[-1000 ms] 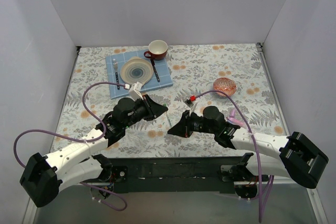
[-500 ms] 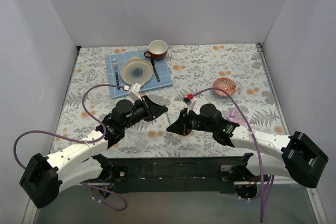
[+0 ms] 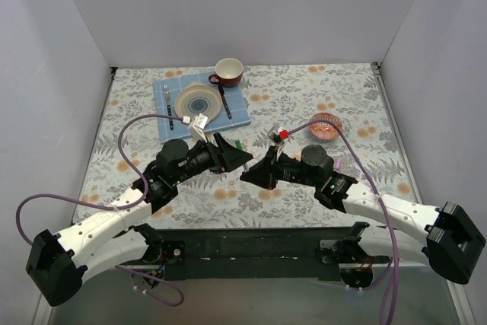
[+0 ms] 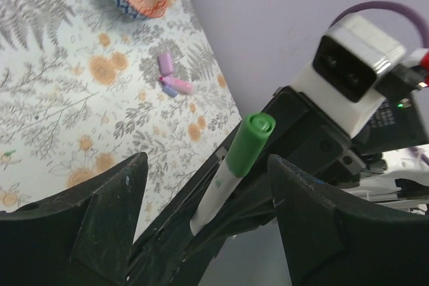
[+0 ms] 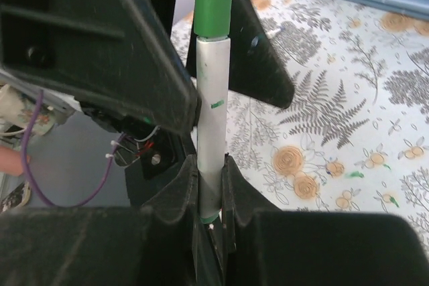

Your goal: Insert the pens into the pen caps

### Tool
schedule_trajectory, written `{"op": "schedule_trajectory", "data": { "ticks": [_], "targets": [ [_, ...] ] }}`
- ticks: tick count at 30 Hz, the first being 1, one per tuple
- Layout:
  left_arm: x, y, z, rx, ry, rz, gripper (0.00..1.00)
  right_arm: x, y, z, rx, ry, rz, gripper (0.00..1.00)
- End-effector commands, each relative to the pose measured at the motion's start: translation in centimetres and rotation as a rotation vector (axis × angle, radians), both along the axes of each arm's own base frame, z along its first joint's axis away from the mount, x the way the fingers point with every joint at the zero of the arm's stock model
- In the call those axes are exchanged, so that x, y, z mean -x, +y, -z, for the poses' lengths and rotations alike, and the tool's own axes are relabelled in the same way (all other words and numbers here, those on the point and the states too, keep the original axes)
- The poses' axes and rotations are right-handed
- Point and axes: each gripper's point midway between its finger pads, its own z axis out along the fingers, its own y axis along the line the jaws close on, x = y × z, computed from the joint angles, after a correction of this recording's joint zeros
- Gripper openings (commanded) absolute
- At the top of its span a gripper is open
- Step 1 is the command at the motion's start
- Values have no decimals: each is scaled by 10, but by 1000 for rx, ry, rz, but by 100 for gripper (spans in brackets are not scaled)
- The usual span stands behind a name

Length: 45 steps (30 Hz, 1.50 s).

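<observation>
At mid-table the tips have drawn closer — right gripper (image 5: pixel 210 195) clamps the white pen (image 5: pixel 213 112), green cap (image 4: pixel 249 142) on; left gripper (image 3: pixel 245 159) gapes wide — flanking the cap.

We see soft, even light from above; the arms throw only faint shadows on the floral tablecloth (image 3: pixel 365 97), with no glare. Up close, the left fingers (image 4: pixel 100 226) are dark, blurred masses and the right fingers (image 5: pixel 171 212) are underexposed, while the pen (image 5: pixel 213 132) looks reasonably sharp.
</observation>
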Motion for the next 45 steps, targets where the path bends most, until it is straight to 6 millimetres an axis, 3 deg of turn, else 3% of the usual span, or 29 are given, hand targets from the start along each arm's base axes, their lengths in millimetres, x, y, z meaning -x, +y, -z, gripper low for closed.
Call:
{"op": "schedule_trajectory", "data": {
  "ticks": [1,6,18,26,40,43,45],
  "targets": [
    [3,-1,-52,20,-145,38,71,18,-1,-33,-98,-89,-92,1],
    [12,-2,-77,63,-209,80,71,26,-3,-37,-104,-81,-121,1],
    [5,10,-98,59,-251,-1,59,33,-6,-38,-115,-69,-145,1],
    [1,8,-94,42,-249,-1,46,35,-6,-37,-127,-64,-149,1],
    [3,9,-80,18,-240,5,41,36,-6,-36,-137,-50,-148,1],
    [2,10,-78,11,-239,-2,33,36,-6,-38,-144,-48,-151,1],
    [1,12,-76,6,-234,-11,20,37,-6,-37,-145,-46,-154,1]
  ]
}}
